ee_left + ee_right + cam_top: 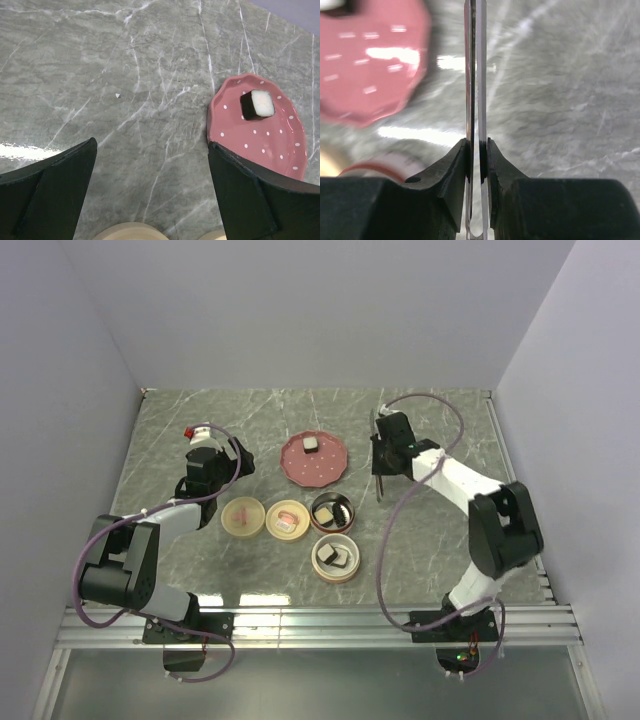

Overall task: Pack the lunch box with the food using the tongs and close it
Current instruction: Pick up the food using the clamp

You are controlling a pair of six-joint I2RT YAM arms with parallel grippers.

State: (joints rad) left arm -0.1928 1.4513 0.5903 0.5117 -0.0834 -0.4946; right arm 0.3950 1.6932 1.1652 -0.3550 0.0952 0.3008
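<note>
The grey marbled bench (200, 420) is carrying a pink dotted plate (328, 470), a cream lid (243, 516) lying beside a second lid (288, 519), and one lunch box bowl (349, 508) sitting just behind another bowl (355, 562).

1. A grey, white-veined marble tabletop (180, 430) spreads across the enclosure, with glare streaking its near part.
2. A pink plate (330, 470) with white dots and a scalloped rim lies flat just behind the tabletop's middle.
3. Plain pale walls (330, 310) close off the left, back and right.
4. A ribbed aluminium rail (320, 622) runs along the near edge.
</note>
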